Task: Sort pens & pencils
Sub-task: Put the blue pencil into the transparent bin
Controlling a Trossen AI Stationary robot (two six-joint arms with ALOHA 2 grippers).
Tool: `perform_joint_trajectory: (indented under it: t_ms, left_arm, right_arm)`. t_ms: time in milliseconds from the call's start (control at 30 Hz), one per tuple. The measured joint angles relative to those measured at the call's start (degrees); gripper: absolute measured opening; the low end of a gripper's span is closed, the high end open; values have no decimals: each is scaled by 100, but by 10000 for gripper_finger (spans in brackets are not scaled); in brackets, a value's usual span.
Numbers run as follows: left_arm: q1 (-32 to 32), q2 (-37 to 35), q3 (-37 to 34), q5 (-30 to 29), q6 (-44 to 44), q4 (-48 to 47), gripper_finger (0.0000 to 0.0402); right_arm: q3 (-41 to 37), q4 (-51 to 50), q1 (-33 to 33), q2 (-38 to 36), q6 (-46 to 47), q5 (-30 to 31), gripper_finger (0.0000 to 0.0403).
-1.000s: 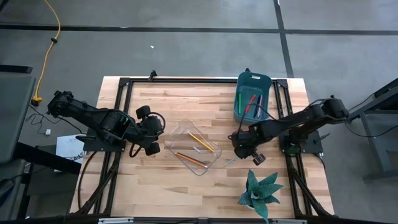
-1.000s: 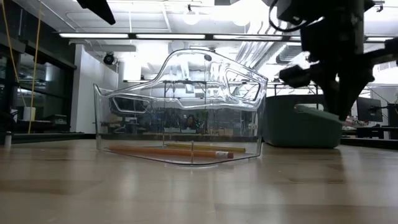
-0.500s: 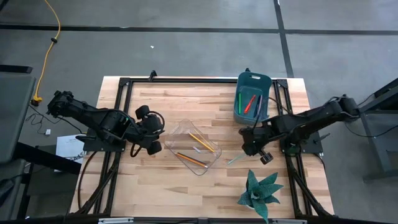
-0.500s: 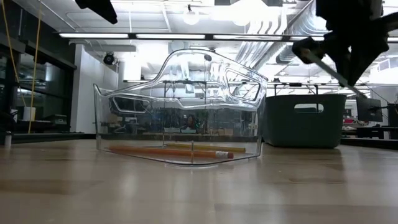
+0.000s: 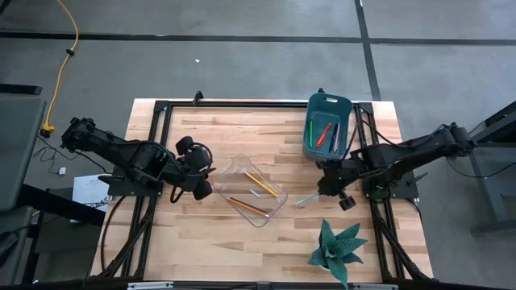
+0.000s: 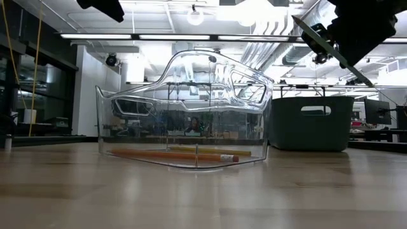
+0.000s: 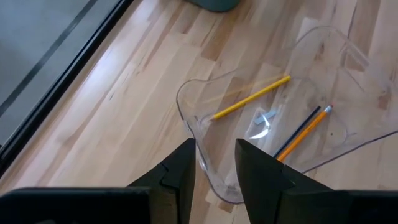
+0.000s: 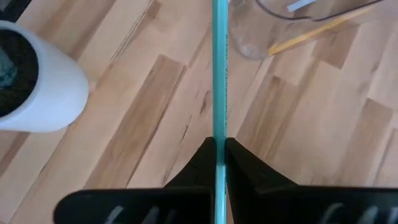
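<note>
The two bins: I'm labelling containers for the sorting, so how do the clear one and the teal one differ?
The clear tray is see-through and oddly curved; the teal bin is opaque and rectangular. The clear tray sits mid-table and holds yellow pencils; the teal bin stands at the far right edge and holds a red pen and a green pen. Both rest open-topped on the wooden table.

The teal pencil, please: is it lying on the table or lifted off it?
Lifted. The right gripper is shut on the teal pencil, and the low view shows it slanting high above the table.
</note>
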Motion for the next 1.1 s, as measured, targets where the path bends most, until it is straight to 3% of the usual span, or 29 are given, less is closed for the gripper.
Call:
perform_joint_trajectory:
  t_ms: [467, 667, 1100]
  left_arm:
    - [0, 0, 0, 7, -14, 111, 101]
    - [-1, 0, 0, 52, 36, 110, 101]
    - [1, 15, -2, -24, 165, -51, 101]
  right_arm:
    - [21, 608, -136, -205, 9, 300, 0]
    - [502, 913, -479, -112, 118, 300, 0]
    - [1777, 1276, -713, 1048, 316, 278, 0]
